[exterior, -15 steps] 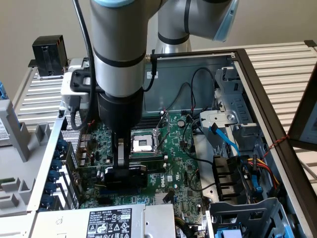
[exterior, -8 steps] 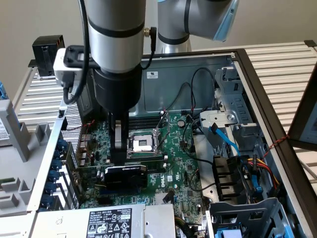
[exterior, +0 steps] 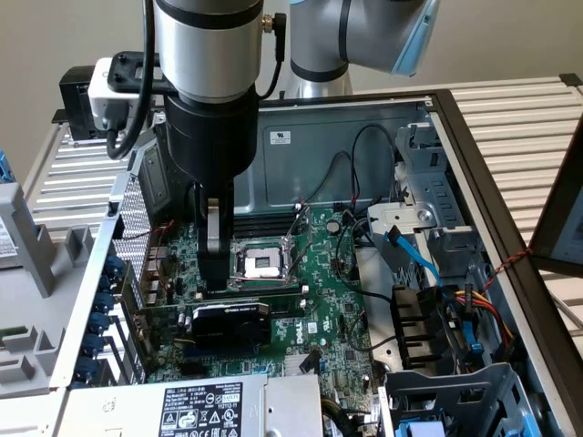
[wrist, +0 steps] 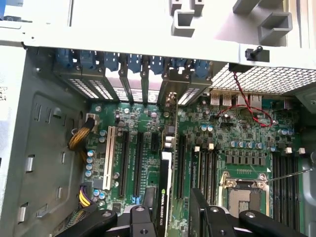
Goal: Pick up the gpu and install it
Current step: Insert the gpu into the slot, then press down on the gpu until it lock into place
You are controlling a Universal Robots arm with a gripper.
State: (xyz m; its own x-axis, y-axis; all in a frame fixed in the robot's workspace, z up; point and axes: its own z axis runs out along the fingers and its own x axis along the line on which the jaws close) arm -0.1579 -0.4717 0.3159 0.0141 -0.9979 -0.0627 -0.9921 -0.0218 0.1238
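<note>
The gpu [exterior: 232,319], a small green card with a black fan shroud and white lettering, stands upright in a slot of the large green motherboard [exterior: 314,305], its bracket toward the case's rear wall. My gripper [exterior: 212,273] hangs just above its top edge, jaws open and holding nothing. In the wrist view the gpu [wrist: 166,187] appears edge-on, its black lettered top running between my two black fingers [wrist: 140,219]. My gripper [wrist: 172,210] straddles the card with a gap on each side.
The open computer case holds the bare CPU socket [exterior: 264,262] beside the gpu, blue and black cables [exterior: 414,255], a drive cage [exterior: 455,391] and the power supply [exterior: 209,405]. Rear slot covers [wrist: 133,79] and a red-black wire [wrist: 247,103] lie beyond the card.
</note>
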